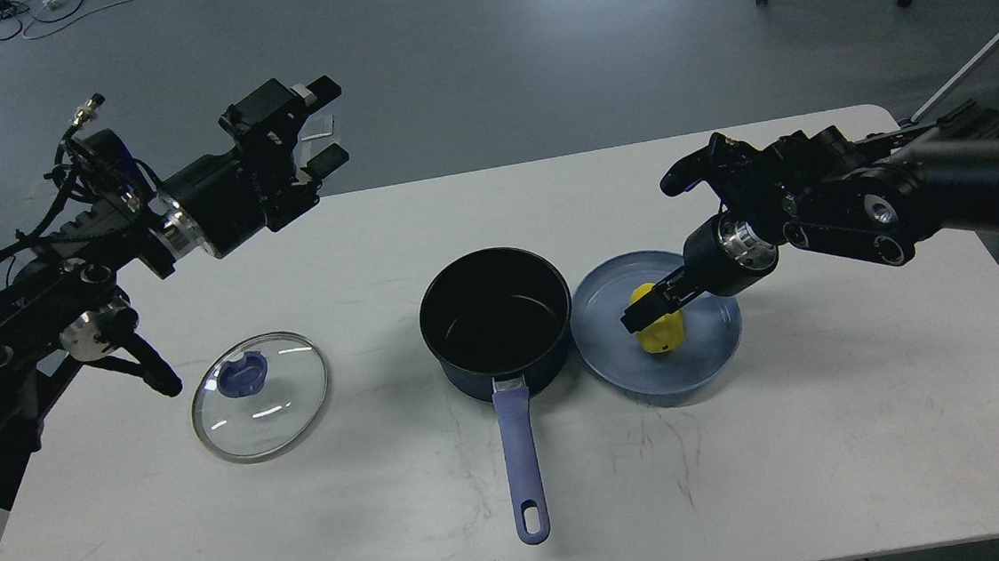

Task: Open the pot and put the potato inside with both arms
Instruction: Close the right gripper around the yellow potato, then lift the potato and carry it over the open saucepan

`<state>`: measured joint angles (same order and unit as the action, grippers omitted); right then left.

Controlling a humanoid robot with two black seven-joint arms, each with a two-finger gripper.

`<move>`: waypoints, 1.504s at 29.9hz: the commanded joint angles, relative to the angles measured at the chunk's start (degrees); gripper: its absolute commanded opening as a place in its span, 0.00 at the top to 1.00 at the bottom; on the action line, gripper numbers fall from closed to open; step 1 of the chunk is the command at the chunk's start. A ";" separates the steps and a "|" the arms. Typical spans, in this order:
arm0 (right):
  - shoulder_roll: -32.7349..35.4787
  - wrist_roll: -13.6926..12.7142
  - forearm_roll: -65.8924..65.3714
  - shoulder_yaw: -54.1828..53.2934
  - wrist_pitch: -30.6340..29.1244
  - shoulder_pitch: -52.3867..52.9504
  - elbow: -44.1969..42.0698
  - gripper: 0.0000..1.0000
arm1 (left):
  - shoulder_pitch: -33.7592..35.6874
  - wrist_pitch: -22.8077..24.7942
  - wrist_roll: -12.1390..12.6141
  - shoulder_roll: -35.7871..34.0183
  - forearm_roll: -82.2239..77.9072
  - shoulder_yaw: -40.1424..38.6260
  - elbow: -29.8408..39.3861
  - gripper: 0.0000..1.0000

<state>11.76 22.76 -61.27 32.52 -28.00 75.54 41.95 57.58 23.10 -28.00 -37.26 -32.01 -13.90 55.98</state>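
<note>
Potato (664, 332) lies on the blue plate (710, 344) right of the open pot (496, 321), where my right gripper (644, 309) sits over it, grip unclear to me, while my left gripper (322, 125) hangs spread and empty above the worktop (747, 475), glass lid (260, 396) below it.

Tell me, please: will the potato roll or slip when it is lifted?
The potato looks lumpy and oval, so it would probably wobble rather than roll freely. Its surface seems smooth, perhaps slippery. Being small next to the right gripper, it is likely light.
</note>
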 commanded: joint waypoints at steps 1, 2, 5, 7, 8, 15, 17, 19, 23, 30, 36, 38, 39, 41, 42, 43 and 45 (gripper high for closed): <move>-0.15 0.00 -0.08 0.08 0.00 -0.48 -0.99 0.00 | -0.01 0.01 0.00 0.00 0.02 -0.87 0.00 0.02; -0.16 0.00 0.00 0.08 0.00 -0.65 -1.16 0.00 | -0.01 0.01 0.00 0.00 0.02 -0.96 0.00 0.02; -0.42 0.00 0.01 0.08 0.00 -0.92 -1.34 0.01 | -0.10 0.01 0.00 0.08 0.02 -1.04 0.00 0.02; -0.60 0.00 0.01 0.08 0.00 -0.92 -1.34 0.04 | -0.10 0.01 0.00 0.00 0.02 -1.04 0.00 0.02; -0.68 0.00 0.01 0.08 0.00 -0.92 -1.34 0.05 | -0.10 0.01 0.00 0.00 0.02 -1.04 0.00 0.02; -0.77 -0.08 0.01 0.17 0.00 -1.00 -1.25 0.30 | -0.19 0.01 0.00 -0.09 0.02 -1.04 0.00 0.02; -0.77 -0.17 0.01 0.09 0.00 -1.00 -1.25 0.36 | -0.28 0.01 0.00 -0.18 0.02 -1.04 0.00 0.02; -0.77 -0.17 0.09 0.17 0.00 -0.92 -1.16 0.53 | -0.28 0.01 0.00 -0.35 0.02 -1.04 0.00 0.02; -0.68 -0.17 0.09 0.08 0.00 -0.65 -0.99 0.68 | -0.28 0.01 0.00 -0.44 0.02 -1.04 0.00 0.02; 0.02 -0.17 0.36 0.08 0.00 1.10 -0.46 0.69 | -0.28 0.01 0.00 -0.44 0.02 -1.04 0.00 0.02; 4.32 -0.17 0.62 -0.27 0.00 7.16 2.87 0.69 | -0.28 0.10 0.00 -0.53 -0.07 -1.04 0.00 0.02; 4.68 -0.17 0.71 -1.58 0.00 10.49 5.15 0.68 | -0.28 0.27 0.00 -0.53 -0.07 -1.04 0.00 0.02; 4.50 -0.17 0.71 -2.19 0.00 11.29 5.51 0.68 | -0.28 0.36 0.00 -0.62 -0.07 -1.04 0.00 0.02; 3.54 -0.17 0.62 -3.95 0.00 12.78 5.78 0.68 | -0.28 0.45 0.00 -0.97 -0.07 -1.04 0.00 0.02; 2.84 -0.17 0.62 -4.31 0.00 13.06 5.69 0.68 | -0.28 0.45 0.00 -1.23 0.02 -1.13 0.00 0.02; 1.01 -0.17 0.62 -4.75 0.00 13.67 5.43 0.68 | -0.28 0.54 0.00 -1.76 0.02 -1.13 0.00 0.02; -1.46 -0.17 0.62 -4.93 0.00 14.20 5.16 0.68 | -0.28 0.54 0.00 -2.02 0.02 -1.13 0.00 0.02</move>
<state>13.65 22.58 -60.58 28.24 -28.00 88.66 47.47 57.30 23.59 -28.00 -38.72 -32.08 -14.94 55.99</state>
